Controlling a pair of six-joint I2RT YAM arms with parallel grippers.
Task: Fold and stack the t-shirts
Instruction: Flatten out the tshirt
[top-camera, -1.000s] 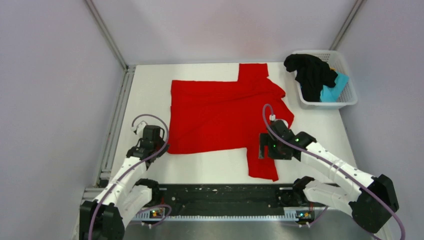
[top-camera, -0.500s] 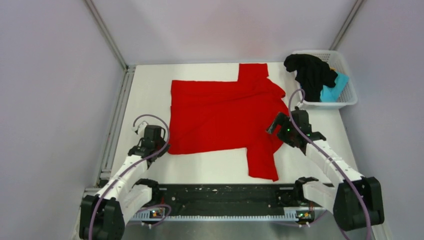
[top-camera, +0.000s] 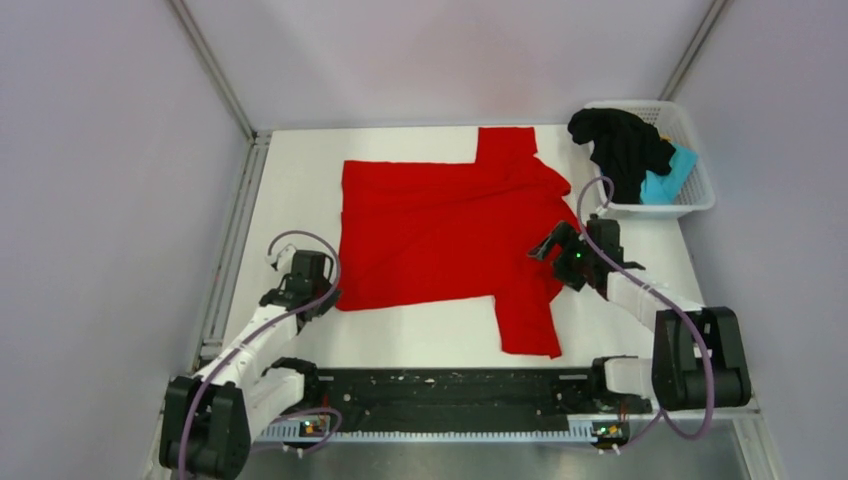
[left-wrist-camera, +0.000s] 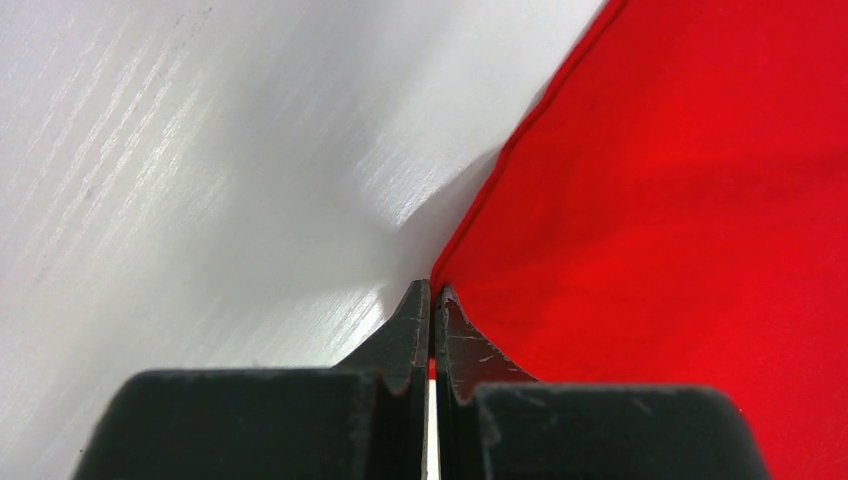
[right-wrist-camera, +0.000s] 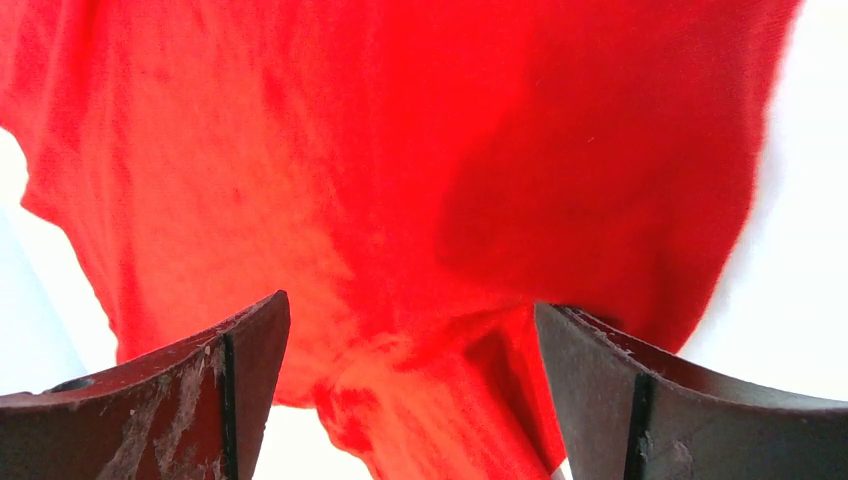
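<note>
The red t-shirt (top-camera: 440, 230) lies spread flat on the white table, one sleeve toward the back and one toward the near edge. My left gripper (top-camera: 325, 298) is at its near left corner, jaws pressed together with a sliver of red cloth (left-wrist-camera: 680, 200) between the tips (left-wrist-camera: 432, 290). My right gripper (top-camera: 548, 250) hovers open over the shirt's right edge. Bunched red cloth (right-wrist-camera: 400, 150) lies between its wide-apart fingers (right-wrist-camera: 410, 310). The black t-shirt (top-camera: 620, 145) and the light blue t-shirt (top-camera: 665, 180) lie crumpled in the basket.
A white lattice basket (top-camera: 700, 195) stands at the back right corner of the table. A metal rail (top-camera: 232, 250) runs along the table's left edge. Grey walls close in the back and sides.
My right gripper has moved from the near sleeve back, to the shirt's right edge, and stays open. The left gripper has stayed at the corner.
</note>
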